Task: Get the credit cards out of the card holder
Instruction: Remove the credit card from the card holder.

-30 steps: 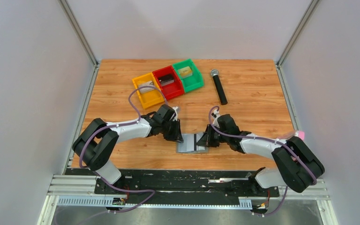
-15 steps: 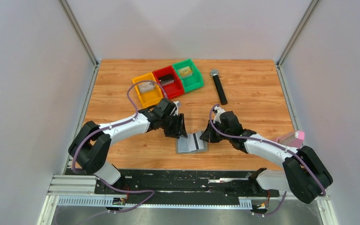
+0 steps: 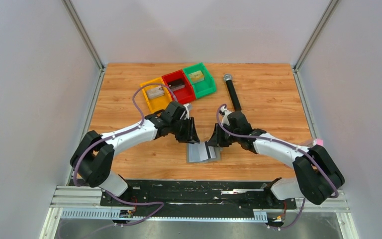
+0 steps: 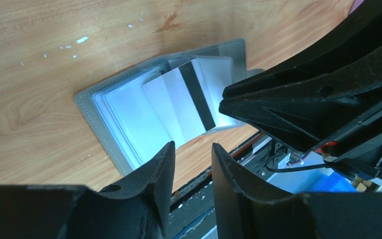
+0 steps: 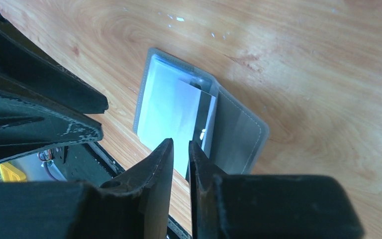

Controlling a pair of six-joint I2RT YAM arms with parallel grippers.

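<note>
The card holder [image 3: 196, 154] lies open and flat on the wood near the front edge, grey with pale panels [image 4: 124, 114] [image 5: 241, 132]. A whitish credit card [image 4: 179, 102] with a black stripe sticks out of it slantwise across the fold [image 5: 191, 102]. My left gripper [image 3: 193, 139] hovers over the holder's left side. Its jaws [image 4: 191, 152] are open with nothing between them. My right gripper [image 3: 213, 143] stands at the card's right edge. A narrow gap parts its fingers [image 5: 180, 145], and the pale panel, the edge of the black stripe and wood show through it.
A yellow bin [image 3: 158, 102], a red bin [image 3: 189, 92] and a green bin [image 3: 206, 87] stand in a row at the back, each holding a small flat item. A black microphone [image 3: 233, 93] lies to their right. A pink object [image 3: 319, 143] sits by the right arm.
The right gripper's fingers have parted slightly from fully shut. The left jaws opened wider. Both wrists shifted a little toward the back; the holder stayed put.
</note>
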